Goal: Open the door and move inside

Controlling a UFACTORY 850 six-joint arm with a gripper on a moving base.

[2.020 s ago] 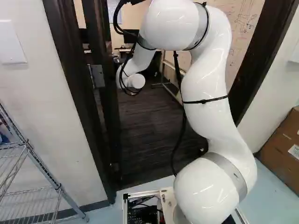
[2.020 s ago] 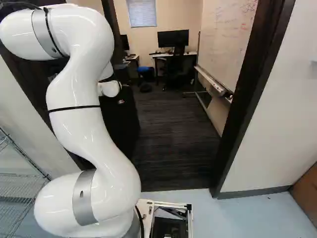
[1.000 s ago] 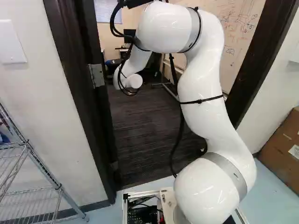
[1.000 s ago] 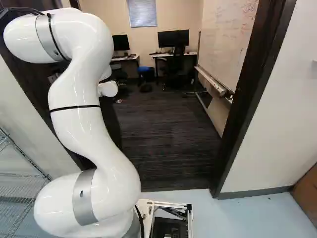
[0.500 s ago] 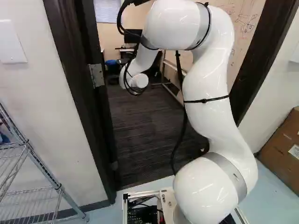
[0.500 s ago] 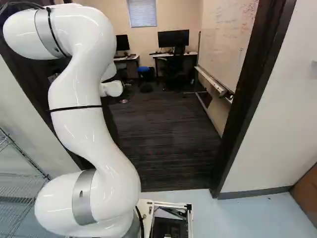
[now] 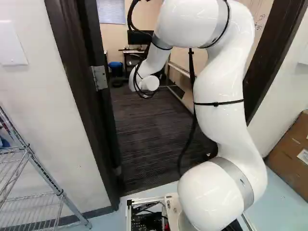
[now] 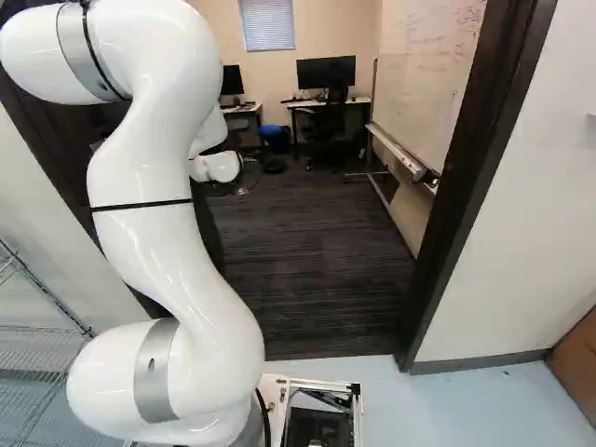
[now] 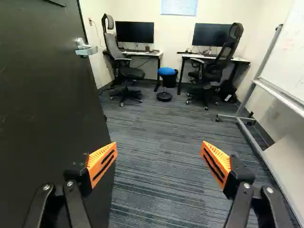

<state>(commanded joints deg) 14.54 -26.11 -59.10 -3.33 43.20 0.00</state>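
Found jaws spread wide, pinching nothing. Found door (image 9: 42,114) swung inward, standing beside one finger (image 9: 100,161) of the jaws; handle (image 9: 85,50) farther ahead on that same side, well apart from the jaws. Cannot tell the gap from finger to door. Noted carpet (image 9: 156,175) below and ahead of the jaws, whiteboard (image 9: 289,61) ahead on the side away from door. Noted base (image 8: 275,391) behind the jaws, short of the carpet.

Judged past opening, at the start of moving inside. Next: drive base ahead, slow and square, between door and frame (image 8: 466,186), with arm (image 8: 168,223) carried clear of both. Perhaps shift jaws slightly toward whiteboard side first. Leave handle alone unless needed. Watch for brushing door with the nearer finger, nudging door partly shut, or catching arm's upper bend on frame, behind the jaws.
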